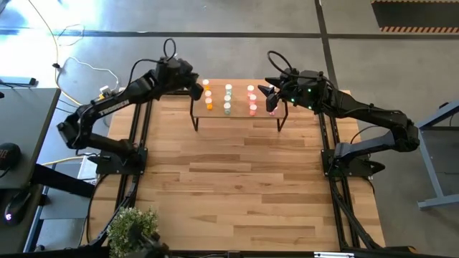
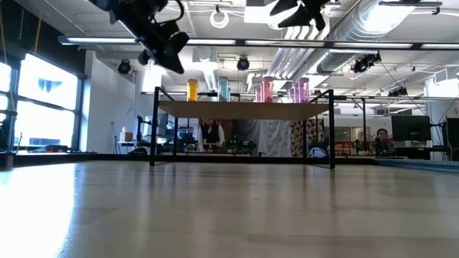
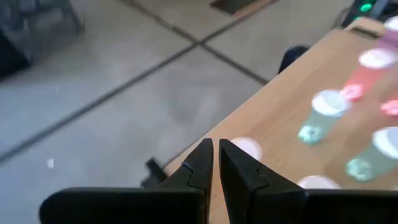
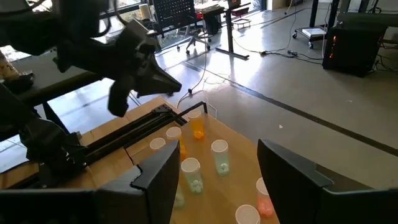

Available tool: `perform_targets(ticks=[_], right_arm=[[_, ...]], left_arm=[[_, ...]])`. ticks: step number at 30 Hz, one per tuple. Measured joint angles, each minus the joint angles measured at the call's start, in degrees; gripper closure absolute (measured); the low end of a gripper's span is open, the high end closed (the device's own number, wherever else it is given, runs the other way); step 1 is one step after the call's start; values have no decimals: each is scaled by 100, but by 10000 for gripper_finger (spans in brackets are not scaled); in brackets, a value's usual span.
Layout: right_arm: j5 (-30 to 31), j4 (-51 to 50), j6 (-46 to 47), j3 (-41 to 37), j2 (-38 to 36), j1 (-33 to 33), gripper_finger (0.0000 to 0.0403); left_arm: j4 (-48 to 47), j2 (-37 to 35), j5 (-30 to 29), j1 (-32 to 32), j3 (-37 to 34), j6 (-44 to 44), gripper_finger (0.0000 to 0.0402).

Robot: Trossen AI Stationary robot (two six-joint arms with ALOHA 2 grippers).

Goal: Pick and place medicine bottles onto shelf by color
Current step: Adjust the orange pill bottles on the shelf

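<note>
The shelf (image 1: 237, 115), a small light-wood board on black legs, stands at the table's far middle. On it the medicine bottles stand upright in columns by colour: orange (image 1: 208, 94), pale green (image 1: 227, 97), salmon-red (image 1: 252, 99) and magenta (image 1: 272, 110). The low view shows them as orange (image 2: 192, 89), green (image 2: 224, 87), salmon (image 2: 267, 87) and magenta (image 2: 301, 89). My left gripper (image 1: 197, 90) is shut and empty, above the shelf's left end beside the orange bottles. It also shows in the left wrist view (image 3: 216, 158). My right gripper (image 4: 217, 180) is open and empty, above the shelf's right end (image 1: 267, 92).
The wooden tabletop (image 1: 237, 186) stretches from the shelf to the near edge. A small potted plant (image 1: 133, 226) stands at the near left corner. The arm bases (image 1: 118, 154) (image 1: 351, 161) stand at the table's left and right sides. People sit in the room behind (image 2: 380, 136).
</note>
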Motion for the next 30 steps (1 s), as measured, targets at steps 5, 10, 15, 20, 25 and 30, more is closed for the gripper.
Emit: perform_targets(ticks=[5, 10, 15, 20, 25, 30], right_arm=[[0, -2, -1, 0, 0, 0, 197], [-1, -4, -13, 0, 0, 0, 197], [0, -4, -17, 0, 0, 0, 197], [-1, -46, -18, -1, 0, 0, 197], [0, -74, -22, 0, 0, 0, 197], [-1, -76, -131, -1, 0, 1, 197]], left_arm=[[-253, 252, 406, 299, 166, -491, 397], [-540, 468, 812, 475, 482, -947, 400], [-1097, 669, 790, 571, 836, -1374, 401], [-1401, 786, 984, 648, 939, -1989, 401], [-1504, 927, 1038, 637, 939, -2215, 401], [-1491, 1066, 1047, 531, 939, -2308, 401]])
